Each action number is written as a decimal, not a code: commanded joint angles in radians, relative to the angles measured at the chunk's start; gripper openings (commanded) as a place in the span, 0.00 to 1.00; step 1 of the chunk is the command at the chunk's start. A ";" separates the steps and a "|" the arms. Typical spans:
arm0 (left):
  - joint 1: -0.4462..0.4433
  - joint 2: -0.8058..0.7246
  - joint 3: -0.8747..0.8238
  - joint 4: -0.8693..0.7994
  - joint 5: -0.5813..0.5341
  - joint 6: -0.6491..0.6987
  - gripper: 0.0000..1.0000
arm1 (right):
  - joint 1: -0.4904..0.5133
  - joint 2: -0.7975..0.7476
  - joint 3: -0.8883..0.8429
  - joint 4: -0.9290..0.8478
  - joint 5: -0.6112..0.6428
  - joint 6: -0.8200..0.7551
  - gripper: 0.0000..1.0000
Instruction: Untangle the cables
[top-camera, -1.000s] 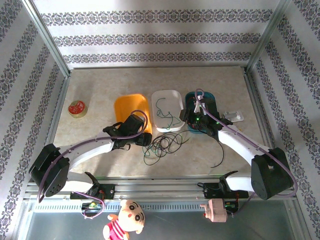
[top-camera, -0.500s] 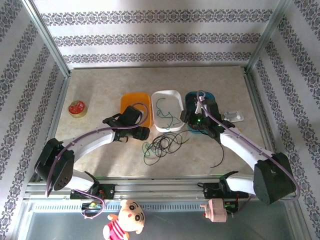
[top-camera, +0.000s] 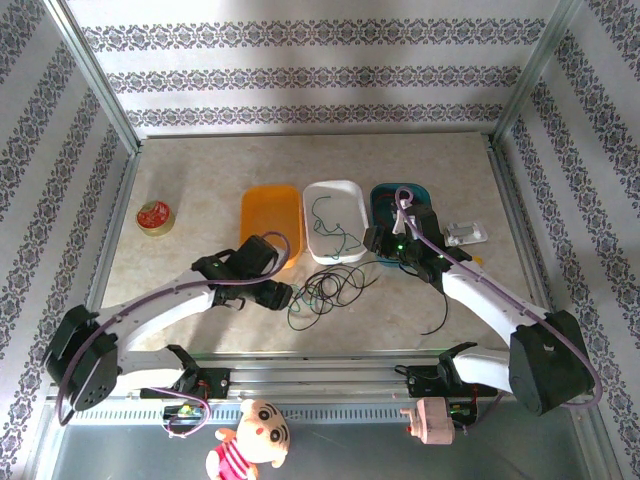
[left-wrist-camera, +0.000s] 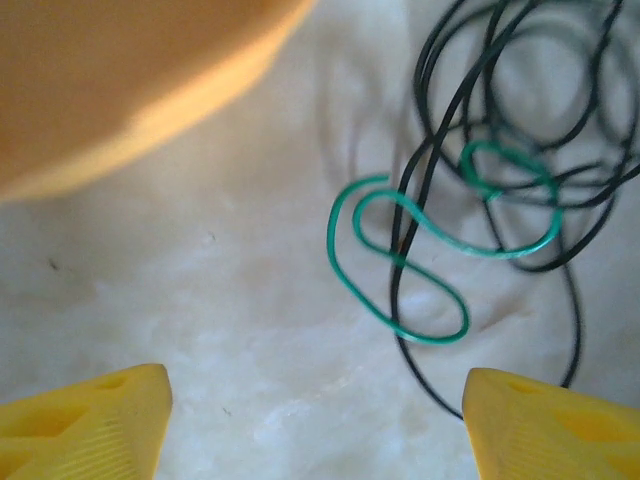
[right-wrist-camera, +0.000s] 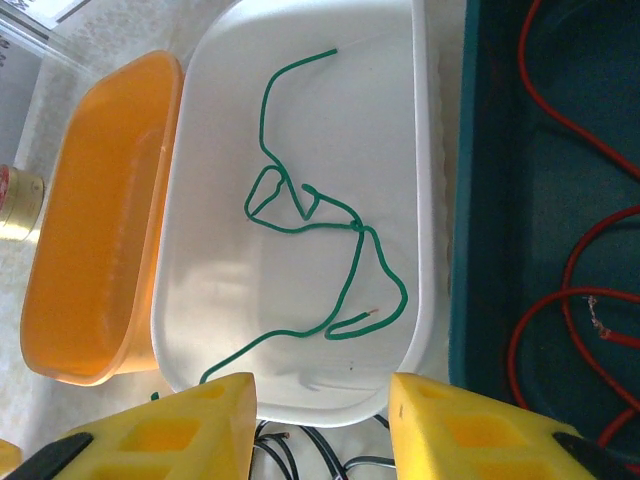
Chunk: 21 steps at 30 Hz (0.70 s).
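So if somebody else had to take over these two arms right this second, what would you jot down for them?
Left gripper: open, empty, poised over a loose green cable on the table, where it overlaps the black tangle.
Right gripper: open, empty, at the near rim of the white tray.
Done: the other green cable lies in the white tray, and a red cable in the teal tray.
Left: separate the green and black strands on the table. The orange tray holds no cable yet.
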 joint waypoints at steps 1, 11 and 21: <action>-0.011 0.046 -0.018 0.038 -0.028 -0.075 0.73 | -0.012 0.016 0.006 0.008 -0.013 -0.020 0.39; -0.011 0.145 -0.046 0.215 0.001 -0.082 0.68 | -0.011 0.018 -0.003 0.005 -0.028 -0.019 0.39; -0.010 0.218 -0.036 0.257 -0.063 -0.086 0.59 | -0.012 -0.004 -0.010 -0.011 -0.031 -0.023 0.39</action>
